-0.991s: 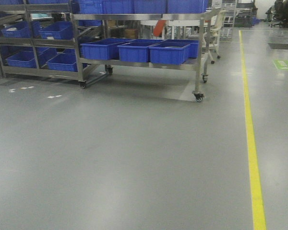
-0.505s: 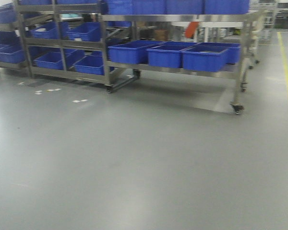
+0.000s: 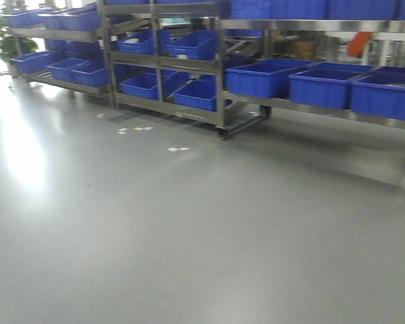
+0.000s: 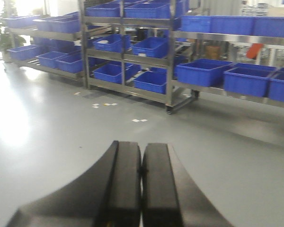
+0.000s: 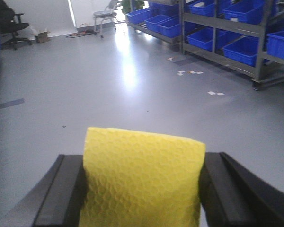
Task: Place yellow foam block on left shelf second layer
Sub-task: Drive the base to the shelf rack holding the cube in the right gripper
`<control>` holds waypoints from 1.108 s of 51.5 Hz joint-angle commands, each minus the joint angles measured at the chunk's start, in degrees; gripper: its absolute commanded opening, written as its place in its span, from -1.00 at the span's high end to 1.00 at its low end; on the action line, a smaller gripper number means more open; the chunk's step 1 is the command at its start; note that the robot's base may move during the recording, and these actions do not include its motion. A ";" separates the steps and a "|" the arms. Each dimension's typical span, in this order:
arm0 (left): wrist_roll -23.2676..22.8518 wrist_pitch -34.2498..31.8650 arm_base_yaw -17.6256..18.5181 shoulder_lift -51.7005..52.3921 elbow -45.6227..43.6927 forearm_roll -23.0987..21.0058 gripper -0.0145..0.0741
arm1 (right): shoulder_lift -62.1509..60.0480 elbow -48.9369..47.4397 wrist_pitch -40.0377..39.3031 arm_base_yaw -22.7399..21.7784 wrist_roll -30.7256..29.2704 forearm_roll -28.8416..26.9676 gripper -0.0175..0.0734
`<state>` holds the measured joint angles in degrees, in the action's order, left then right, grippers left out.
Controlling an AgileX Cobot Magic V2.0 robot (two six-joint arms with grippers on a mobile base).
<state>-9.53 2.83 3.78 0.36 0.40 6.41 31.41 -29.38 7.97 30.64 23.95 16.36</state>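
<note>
In the right wrist view the yellow foam block (image 5: 142,179) fills the space between two black fingers, its pitted face turned toward the camera. My right gripper (image 5: 143,158) is shut on it, held above bare grey floor. My left gripper (image 4: 141,146) is shut with nothing in it, its pads pressed together over the floor. Steel shelf racks stand ahead in the front view: one at the far left (image 3: 54,40), a layered one in the middle (image 3: 162,64) and a wheeled one at the right (image 3: 324,101). I cannot tell which is the left shelf. Neither gripper shows in the front view.
Blue plastic bins (image 3: 263,77) fill the rack layers. White tape marks (image 3: 177,149) dot the floor before the middle rack. A chair (image 5: 105,16) and a black office chair (image 5: 12,23) stand far off in the right wrist view. Glare (image 3: 27,155) lies on the floor at the left.
The front view has swung to the left. The racks have slid rightward and grown nearer, the yellow floor line has left the frame, and more racks have come in at the left.
</note>
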 commanded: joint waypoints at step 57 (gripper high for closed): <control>-0.14 -4.60 0.39 -0.25 1.36 -0.22 0.37 | 0.17 -1.52 -4.88 -0.09 -0.31 1.05 0.03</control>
<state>-9.53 2.83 3.78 0.36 0.40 6.41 31.41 -29.38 7.97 30.64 23.95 16.36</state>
